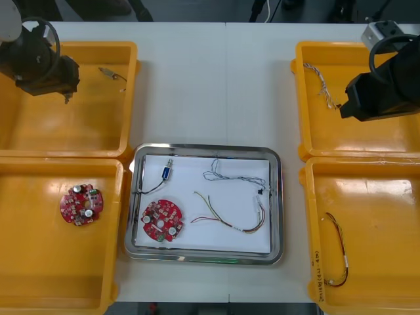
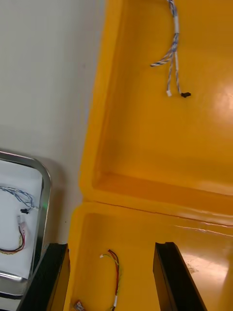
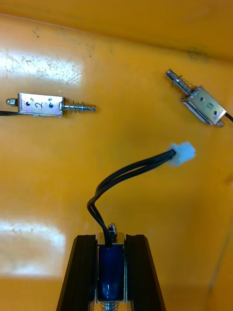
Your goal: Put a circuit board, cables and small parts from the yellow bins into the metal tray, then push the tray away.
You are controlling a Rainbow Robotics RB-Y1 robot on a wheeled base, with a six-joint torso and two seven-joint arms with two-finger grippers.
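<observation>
My left gripper (image 1: 65, 97) hangs over the far left yellow bin (image 1: 128, 98). In the left wrist view it (image 3: 111, 239) is shut on a blue small metal part (image 3: 111, 272) whose black cable (image 3: 131, 172) ends in a white plug. My right gripper (image 1: 342, 108) hovers open over the far right bin (image 1: 302, 98), nothing between its fingers (image 2: 167, 257). The metal tray (image 1: 278, 197) holds a circuit board (image 1: 162, 221), a small metal part (image 1: 168, 172), a blue and white cable (image 1: 230, 176) and a red and yellow cable (image 1: 233, 220).
Two more small metal parts (image 3: 41, 104) (image 3: 204, 104) lie on the far left bin's floor. The near left bin has a circuit board (image 1: 82, 204). A blue and white cable (image 2: 172, 48) lies in the far right bin, a red and yellow one (image 2: 112, 277) in the near right bin.
</observation>
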